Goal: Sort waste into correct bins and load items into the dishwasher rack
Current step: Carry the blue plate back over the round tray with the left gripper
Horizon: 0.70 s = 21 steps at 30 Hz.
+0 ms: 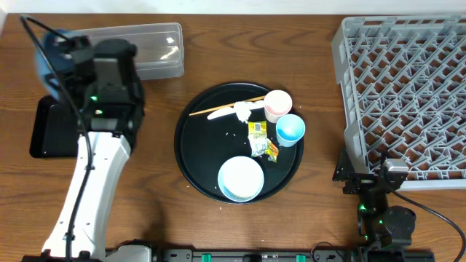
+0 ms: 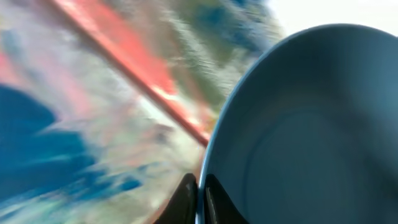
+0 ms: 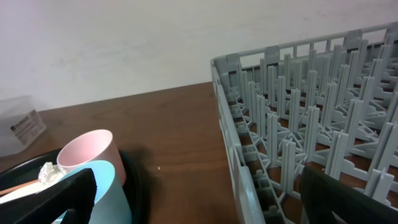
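Note:
My left gripper (image 2: 200,194) is shut on the rim of the large dark-blue bowl (image 2: 298,137), one finger inside and one outside. From overhead the bowl (image 1: 42,67) shows as a blur at the far left, lifted beside the clear tub (image 1: 149,45) and above the shallow black tray (image 1: 49,129). The pink cup (image 1: 277,103), light-blue cup (image 1: 290,129), white bowl (image 1: 241,178), yellow-green wrapper (image 1: 260,138) and white tissue (image 1: 242,110) lie on the round black tray (image 1: 191,145). My right gripper (image 3: 205,208) stands open and holds nothing, between the cups and the grey rack (image 1: 408,87).
A thin wooden stick (image 1: 229,106) lies across the round tray's top, with a few white grains (image 1: 234,134) nearby. The left arm's white link (image 1: 87,189) stretches along the table's left side. Bare wood lies between the round tray and the rack (image 3: 298,124).

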Tool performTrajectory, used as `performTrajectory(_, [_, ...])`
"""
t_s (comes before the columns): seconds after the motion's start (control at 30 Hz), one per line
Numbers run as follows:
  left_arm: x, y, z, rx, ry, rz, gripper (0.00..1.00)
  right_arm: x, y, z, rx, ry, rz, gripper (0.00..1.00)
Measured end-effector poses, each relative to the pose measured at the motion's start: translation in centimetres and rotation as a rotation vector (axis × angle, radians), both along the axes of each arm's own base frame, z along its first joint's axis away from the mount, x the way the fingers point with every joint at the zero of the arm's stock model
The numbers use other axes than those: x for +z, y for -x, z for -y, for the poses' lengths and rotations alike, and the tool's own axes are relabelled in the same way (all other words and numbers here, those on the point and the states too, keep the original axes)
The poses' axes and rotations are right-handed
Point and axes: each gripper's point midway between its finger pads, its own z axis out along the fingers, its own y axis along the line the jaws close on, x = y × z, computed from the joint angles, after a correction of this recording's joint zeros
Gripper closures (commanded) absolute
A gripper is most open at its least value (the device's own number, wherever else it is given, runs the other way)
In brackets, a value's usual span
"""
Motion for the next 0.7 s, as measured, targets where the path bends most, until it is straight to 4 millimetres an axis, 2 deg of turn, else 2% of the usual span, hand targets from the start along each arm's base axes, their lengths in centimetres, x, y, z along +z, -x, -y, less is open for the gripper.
performTrajectory(0.1, [-1.3,-1.1,2.6,-0.124,0.110,0.026,0.93,0.0,0.0,0.0,0.000,0.000,0.000,0.01])
performTrajectory(0.2, [-1.1,-1.4,5.9,-0.270,0.255,0.099,0.93,0.0,0.0,0.0,0.000,0.000,0.000,0.01])
performTrajectory(0.47, [1.0,1.1,11.4,-0.508,0.656,0.287,0.94,0.0,0.0,0.0,0.000,0.000,0.000,0.01])
performTrajectory(0.57, [-0.1,1.9,13.6,-0.561,0.805,0.253,0.94,0.0,0.0,0.0,0.000,0.000,0.000,0.01])
performTrajectory(0.7, [-3.3,3.4,16.0,-0.556,0.989,0.128,0.94,0.0,0.0,0.0,0.000,0.000,0.000,0.01])
